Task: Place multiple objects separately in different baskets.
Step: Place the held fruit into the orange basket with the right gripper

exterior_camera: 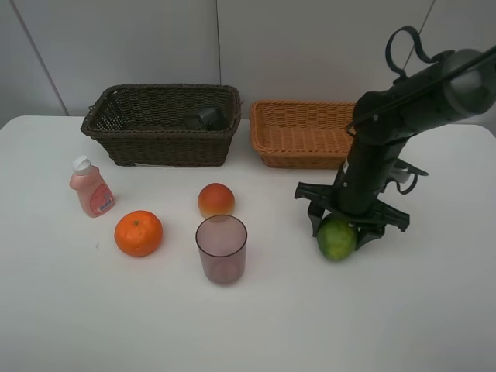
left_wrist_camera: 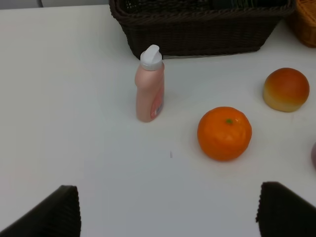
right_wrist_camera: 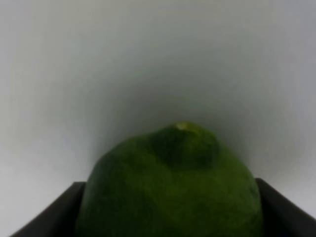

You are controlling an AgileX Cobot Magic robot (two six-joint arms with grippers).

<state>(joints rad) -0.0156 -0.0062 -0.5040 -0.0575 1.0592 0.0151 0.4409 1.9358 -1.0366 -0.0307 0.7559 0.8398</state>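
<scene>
Your right pincer (exterior_camera: 341, 232) grips the green fruit (exterior_camera: 336, 240) low at the counter (exterior_camera: 434, 310), just before the tan basket (exterior_camera: 298, 136), probably its destination. Your left pincer (left_wrist_camera: 170, 210) hangs wide open, empty, facing the pink bottle (left_wrist_camera: 150, 89).

A green fruit (exterior_camera: 336, 239), orange (exterior_camera: 139, 232), pink white-capped bottle (exterior_camera: 91, 188), dark brown basket (exterior_camera: 155, 144) and orange-tan basket (exterior_camera: 298, 155) on a white table (exterior_camera: 256, 325).

Robot test lab, bare white table (exterior_camera: 434, 310), plain panelled wall (exterior_camera: 155, 39)
</scene>
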